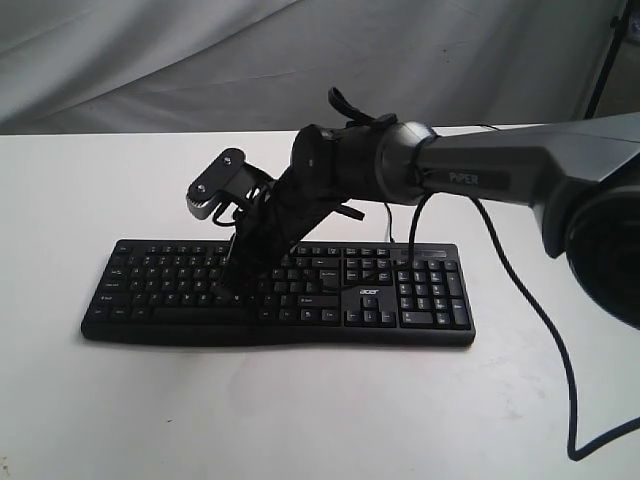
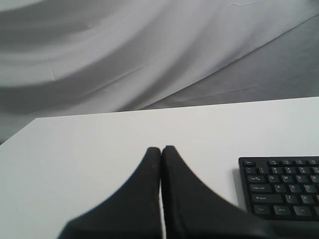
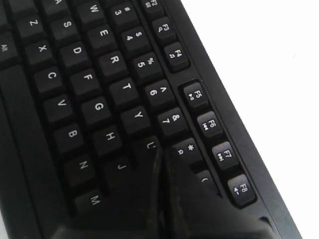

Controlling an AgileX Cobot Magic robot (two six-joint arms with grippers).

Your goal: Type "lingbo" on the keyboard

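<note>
The black keyboard (image 1: 150, 285) lies across the middle of the white table (image 1: 300, 420). My right gripper (image 1: 238, 285) reaches over from the right and points steeply down onto its letter keys, fingers shut with nothing between them. In the right wrist view the right gripper (image 3: 163, 150) has its tips on the keyboard (image 3: 99, 74) between the U and 8 keys, hiding the key under them. My left gripper (image 2: 160, 148) is shut and empty over bare table, with the keyboard's (image 2: 279, 189) Esc and Caps Lock end off to one side. The left gripper does not show in the exterior view.
A thick black cable (image 1: 545, 325) hangs from the right arm (image 1: 500, 175) and loops over the table at the right. Grey cloth (image 1: 200, 60) covers the back. A dark stand leg (image 1: 605, 60) rises at the far right corner.
</note>
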